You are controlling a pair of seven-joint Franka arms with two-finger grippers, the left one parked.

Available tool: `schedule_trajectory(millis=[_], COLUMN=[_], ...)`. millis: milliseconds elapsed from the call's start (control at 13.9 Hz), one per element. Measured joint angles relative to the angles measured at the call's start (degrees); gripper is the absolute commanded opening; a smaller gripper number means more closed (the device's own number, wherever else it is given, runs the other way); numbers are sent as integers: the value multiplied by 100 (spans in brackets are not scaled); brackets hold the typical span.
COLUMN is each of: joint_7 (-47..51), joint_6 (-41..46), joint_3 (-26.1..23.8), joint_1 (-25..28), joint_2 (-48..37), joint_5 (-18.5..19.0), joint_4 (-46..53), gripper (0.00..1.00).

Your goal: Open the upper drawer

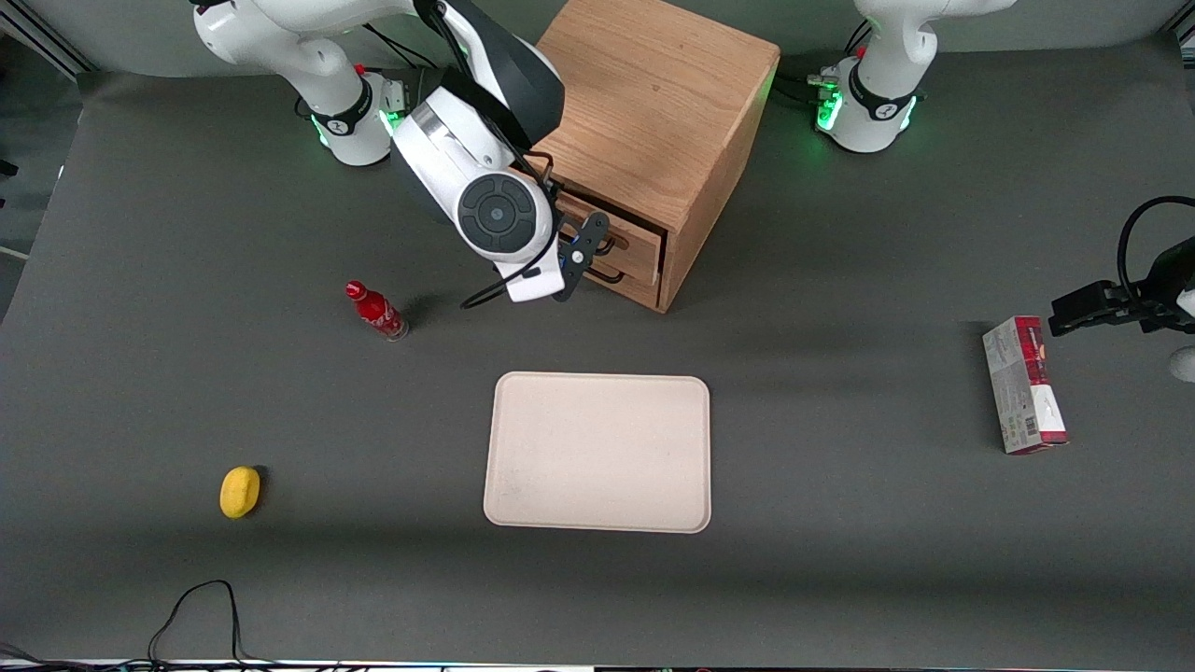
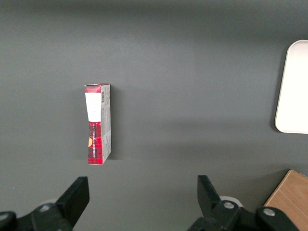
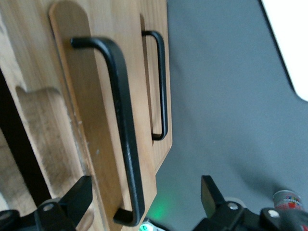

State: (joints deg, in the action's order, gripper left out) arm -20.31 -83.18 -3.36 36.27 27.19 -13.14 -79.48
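- Nearest your front camera sits the yellow sponge-like object (image 1: 240,491), at about 9 o'clock from the beige tray (image 1: 597,453).
- At 10 o'clock from that tray you see the red cola bottle (image 1: 376,311), lying tilted on the grey table (image 1: 840,560).
- Toward the parked arm's end of the table lies the red-and-white carton (image 1: 1024,385), well apart from everything else.
- Your target, the upper drawer (image 3: 96,120), belongs to the oak cabinet (image 1: 653,121), at 12 o'clock from the tray; its black bar handle (image 3: 122,130) sits above the bottom drawer (image 3: 156,86).
- Your gripper (image 3: 144,207) is right in front of the upper drawer, fingers spread wide, one (image 3: 72,199) against the drawer face and the other (image 3: 211,197) clear of it, with the handle's end between them and nothing clamped.
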Motion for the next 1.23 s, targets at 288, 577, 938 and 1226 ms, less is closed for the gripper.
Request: schedule_trajectory(millis=[288, 577, 938, 1226], joint_7=[0, 0, -2, -6], joint_6=[-1, 4, 58, 205], joint_3=[2, 1, -27, -68], joint_1=[-76, -82, -29, 29], joint_2=[188, 222, 300, 327], joint_5=[0, 0, 0, 0], joint_4=[292, 320, 299, 282], gripper=[100, 100, 100, 100])
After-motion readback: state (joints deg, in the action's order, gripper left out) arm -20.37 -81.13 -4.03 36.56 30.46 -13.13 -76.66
